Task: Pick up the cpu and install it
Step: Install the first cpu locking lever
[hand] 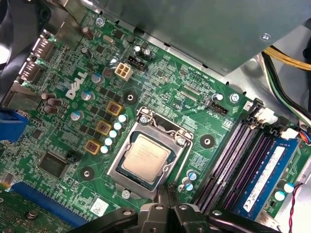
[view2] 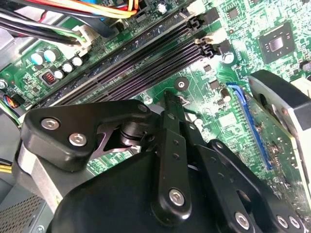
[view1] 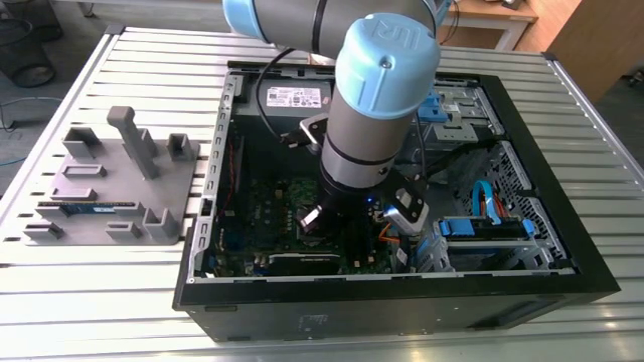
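The cpu, a small square chip with a shiny silver top, lies flat inside the silver socket frame on the green motherboard. In the first wrist view my gripper hovers just beside the socket's edge, apart from the chip. Its black fingers meet in a narrow tip with nothing between them. The second wrist view has the same fingers pressed together above the board near the empty memory slots. In the exterior view the gripper reaches down into the open computer case.
A blue-green memory stick stands in a slot beside the socket. Cables and the metal power-supply housing crowd one side. A grey fixture tray with upright posts lies on the slatted table at the exterior view's left.
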`<state>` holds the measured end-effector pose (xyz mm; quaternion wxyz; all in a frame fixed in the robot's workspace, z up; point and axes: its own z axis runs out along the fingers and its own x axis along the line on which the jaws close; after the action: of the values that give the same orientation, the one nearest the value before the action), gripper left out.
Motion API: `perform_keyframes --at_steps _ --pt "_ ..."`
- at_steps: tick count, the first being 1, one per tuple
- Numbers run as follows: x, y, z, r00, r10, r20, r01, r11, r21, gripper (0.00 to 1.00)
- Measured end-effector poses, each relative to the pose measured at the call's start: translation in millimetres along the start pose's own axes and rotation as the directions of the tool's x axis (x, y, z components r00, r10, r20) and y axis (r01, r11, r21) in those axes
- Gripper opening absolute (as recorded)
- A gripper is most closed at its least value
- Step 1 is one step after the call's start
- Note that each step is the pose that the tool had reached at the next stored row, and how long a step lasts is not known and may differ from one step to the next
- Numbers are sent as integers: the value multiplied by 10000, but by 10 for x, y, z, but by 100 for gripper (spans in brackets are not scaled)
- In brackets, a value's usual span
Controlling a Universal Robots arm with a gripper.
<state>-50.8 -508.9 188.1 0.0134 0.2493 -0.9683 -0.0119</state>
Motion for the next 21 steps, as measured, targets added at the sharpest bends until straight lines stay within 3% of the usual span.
perform_keyframes --at_steps 16,21 --pt "26 -49 -3 10000 1 2 -1 10000 -4 11" --pt "29 -45 -96 10000 15 3 -15 10000 -5 11"
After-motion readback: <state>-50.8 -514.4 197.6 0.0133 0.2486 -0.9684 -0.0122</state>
